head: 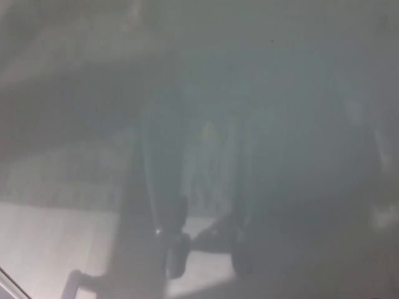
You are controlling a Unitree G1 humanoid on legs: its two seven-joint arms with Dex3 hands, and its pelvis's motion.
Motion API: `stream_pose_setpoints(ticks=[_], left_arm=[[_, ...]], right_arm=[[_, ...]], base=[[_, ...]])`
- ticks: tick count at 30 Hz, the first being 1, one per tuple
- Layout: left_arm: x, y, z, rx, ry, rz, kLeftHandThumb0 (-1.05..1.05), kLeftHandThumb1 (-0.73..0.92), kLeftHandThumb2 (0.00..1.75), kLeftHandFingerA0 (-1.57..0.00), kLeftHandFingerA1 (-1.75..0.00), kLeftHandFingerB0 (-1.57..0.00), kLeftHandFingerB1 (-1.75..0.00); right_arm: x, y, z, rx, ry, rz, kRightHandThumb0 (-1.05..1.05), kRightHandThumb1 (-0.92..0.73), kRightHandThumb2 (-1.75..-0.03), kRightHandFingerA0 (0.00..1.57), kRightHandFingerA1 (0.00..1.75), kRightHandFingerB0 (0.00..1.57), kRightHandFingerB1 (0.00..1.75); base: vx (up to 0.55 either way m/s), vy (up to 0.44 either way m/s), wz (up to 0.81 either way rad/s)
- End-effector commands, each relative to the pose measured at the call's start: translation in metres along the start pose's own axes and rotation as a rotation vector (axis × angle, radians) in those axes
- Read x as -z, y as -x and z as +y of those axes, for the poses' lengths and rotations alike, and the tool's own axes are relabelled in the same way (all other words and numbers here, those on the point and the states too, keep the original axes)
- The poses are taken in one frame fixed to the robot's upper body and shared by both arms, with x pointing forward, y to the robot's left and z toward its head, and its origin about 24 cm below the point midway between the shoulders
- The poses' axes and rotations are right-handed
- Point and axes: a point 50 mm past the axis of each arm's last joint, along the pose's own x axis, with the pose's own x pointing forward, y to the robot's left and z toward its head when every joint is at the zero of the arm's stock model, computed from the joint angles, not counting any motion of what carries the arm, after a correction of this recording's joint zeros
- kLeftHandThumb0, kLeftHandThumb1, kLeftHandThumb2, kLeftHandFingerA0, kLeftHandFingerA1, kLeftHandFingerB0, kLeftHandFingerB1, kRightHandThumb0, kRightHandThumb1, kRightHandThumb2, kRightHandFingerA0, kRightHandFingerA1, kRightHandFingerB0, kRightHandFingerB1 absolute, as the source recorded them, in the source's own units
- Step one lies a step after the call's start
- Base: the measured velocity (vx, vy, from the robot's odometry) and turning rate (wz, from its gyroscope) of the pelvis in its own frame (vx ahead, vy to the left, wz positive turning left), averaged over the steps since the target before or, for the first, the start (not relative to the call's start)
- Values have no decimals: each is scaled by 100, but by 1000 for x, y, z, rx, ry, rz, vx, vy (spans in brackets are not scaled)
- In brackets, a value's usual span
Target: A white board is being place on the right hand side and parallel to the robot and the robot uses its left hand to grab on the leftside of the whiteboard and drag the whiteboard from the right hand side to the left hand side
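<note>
Nearest the camera, at the lower left corner, a thin pale strip (5, 281) is being shown running on a slant. It is being judged as a possible frame edge of the whiteboard (299, 93), though the blur is leaving that unsure. Just beyond it, a lighter patch (50, 249) is being seen across the lower left, streaked faintly like a reflected floor.

Further in, towards the middle, two dark shapes (169, 249) are being seen through the haze: one tall and narrow, one broader to its right, with a thin dark link between them. They are being read as reflections or smears rather than solid parts, and whether either belongs to the robot cannot be told.

Beyond that, the rest of the picture is being filled by a grey, glossy, fogged surface. This is being taken as the whiteboard itself, standing very close in front of the camera and spreading across the whole view.

No hand is being shown plainly, so whether the left hand is spread, pressed together or closed on the board cannot be told, and the same is being said of the right hand.

The relation the coming move turns on, which way the board's left side lies from the left hand, is not being revealed here. The board's long axis cannot be read either. If the slanted strip is indeed its edge, the grasping side is being judged to lie low and to the left — nearer the left arm than the right.
</note>
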Motion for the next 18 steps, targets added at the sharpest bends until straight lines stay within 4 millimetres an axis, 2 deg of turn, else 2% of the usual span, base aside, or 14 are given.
stream_pose_setpoints(ticks=[1,2,3,4,5,6,7,8,9,13,14,16,17,18], left_arm=[[-1,3,-6,15,-117,-70,-31,66,116,0,-46,0,-46],[0,3,-9,31,-116,-76,-58,92,70,-25,-34,-20,-31],[0,4,-13,54,-117,-85,-58,92,70,-25,-34,-20,-31],[1,5,-16,80,-112,-99,-28,64,114,-7,-48,-7,-48],[2,6,-18,91,-106,-105,-54,92,70,-25,-34,-20,-32],[3,6,-21,103,-96,-110,-54,92,70,-25,-34,-20,-32],[6,8,-27,140,-114,-112,-57,92,71,-24,-34,-20,-33],[7,8,-28,149,-117,-110,-55,92,72,-23,-33,-16,-31],[10,10,-31,167,-98,-103,-30,68,116,0,-45,0,-46],[19,12,-39,216,-22,-74,-30,69,118,0,-45,0,-46],[21,12,-41,228,-2,-67,-29,71,118,0,-46,0,-47],[26,12,-46,260,67,-32,-29,70,118,0,-47,0,-47],[28,12,-48,266,83,-26,-29,70,118,0,-47,0,-47],[29,12,-48,274,83,-19,-29,71,119,0,-47,0,-47]], right_arm=[[8,7,-4,5,12,13,-55,-78,-66,63,50,41,41],[8,8,-4,7,12,17,-57,-78,-66,62,48,41,41],[9,8,-4,11,10,22,-57,-78,-66,62,48,41,41],[11,9,-4,8,7,34,-56,-77,-66,61,47,41,41],[12,9,-4,9,13,38,-58,-77,-66,62,47,41,40],[12,10,-3,10,22,41,-58,-77,-66,62,47,41,40],[14,12,-2,5,11,36,-46,-62,-104,58,65,28,52],[15,13,-2,4,9,38,-46,-62,-104,57,65,27,52],[17,14,-2,3,8,50,-55,-79,-65,60,45,40,39],[21,17,-1,3,13,70,-57,-77,-66,62,47,41,40],[21,17,0,2,1,69,-45,-62,-104,57,66,27,52],[21,17,-1,9,39,68,-58,-78,-66,63,48,42,40],[20,16,-2,9,32,72,-48,-63,-104,59,65,28,51],[21,16,-1,4,16,77,-47,-62,-104,58,66,27,51]], base=[[0,0,0],[0,0,0],[0,0,0],[0,0,0],[0,0,0],[0,0,0],[0,0,0],[0,0,0],[0,0,0],[0,0,0],[0,0,0],[0,0,0],[0,0,0],[0,0,0]])
